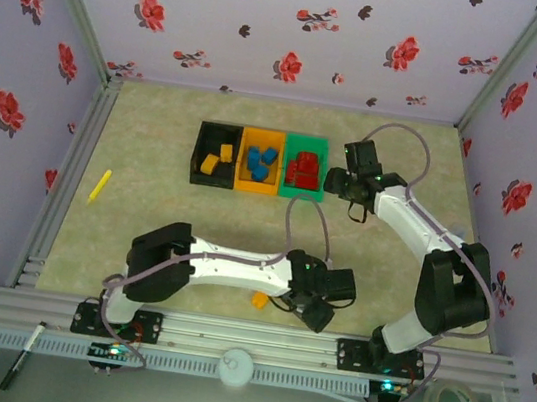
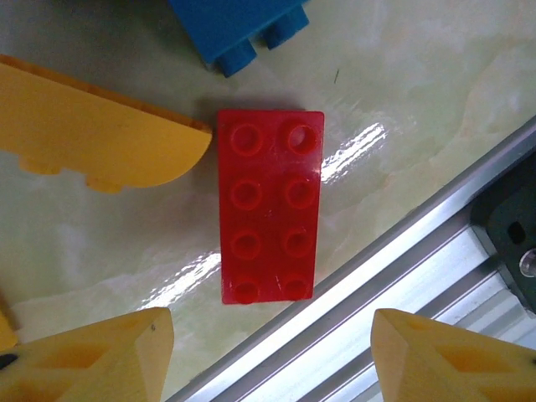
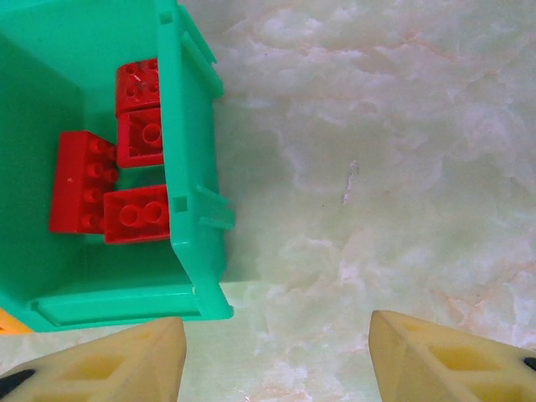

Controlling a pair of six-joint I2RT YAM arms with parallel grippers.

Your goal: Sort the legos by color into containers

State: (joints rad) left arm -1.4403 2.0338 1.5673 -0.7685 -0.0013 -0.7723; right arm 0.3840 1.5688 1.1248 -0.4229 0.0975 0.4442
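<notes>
Jaws part open and empty on both arms: left gripper hangs over the red 2x4 brick right by the aluminium rail, so its rail-side finger might hit metal; right gripper sits beside the green bin.

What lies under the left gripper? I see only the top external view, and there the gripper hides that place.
Observer: A red lego lies flat on the table, studs up, below the open left gripper and in line with the gap between its fingers.
Operator: Does the right gripper hold a lego?
Observer: No. Its wrist view shows the right gripper open and empty over bare table, beside the green container.
</notes>
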